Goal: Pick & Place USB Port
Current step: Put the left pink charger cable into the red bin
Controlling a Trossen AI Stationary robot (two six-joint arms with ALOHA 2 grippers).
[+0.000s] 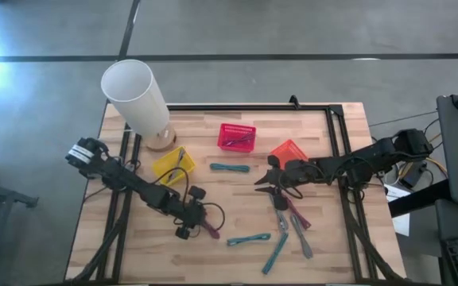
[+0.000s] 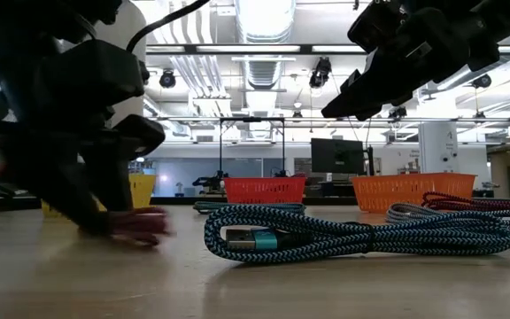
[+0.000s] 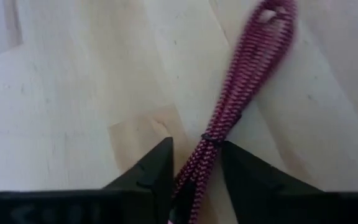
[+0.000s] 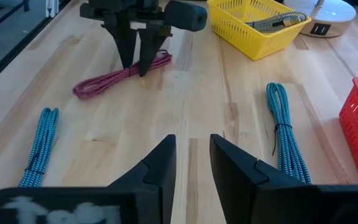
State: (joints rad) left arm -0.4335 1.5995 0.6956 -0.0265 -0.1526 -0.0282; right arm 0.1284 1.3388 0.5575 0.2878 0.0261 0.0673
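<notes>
A maroon braided USB cable [image 3: 241, 81], folded into a tied bundle, lies flat on the wooden table [image 1: 237, 202] near its front left. My left gripper [image 3: 197, 165] points steeply down over one end of it. It is open, with one finger on each side of the bundle. In the right wrist view that gripper [image 4: 138, 65] stands over the cable [image 4: 114, 79]. My right gripper [image 4: 191, 168] hovers open above the middle right of the table with nothing between its fingers. My left gripper has its fingers [image 3: 157, 171] close on either side of the maroon cable's near end [image 3: 207, 146], coming from above and lying across the bundle. I cannot tell whether they touch it. The cable lies on the table.
Yellow [image 1: 173, 163], red [image 1: 236, 137] and orange [image 1: 289, 151] baskets stand at the back, and the yellow one holds a cable. Teal cable bundles [image 1: 229, 168] [image 1: 249, 238] and a pile of cables [image 1: 293, 214] lie about. A white lamp [image 1: 137, 99] stands at the far left.
</notes>
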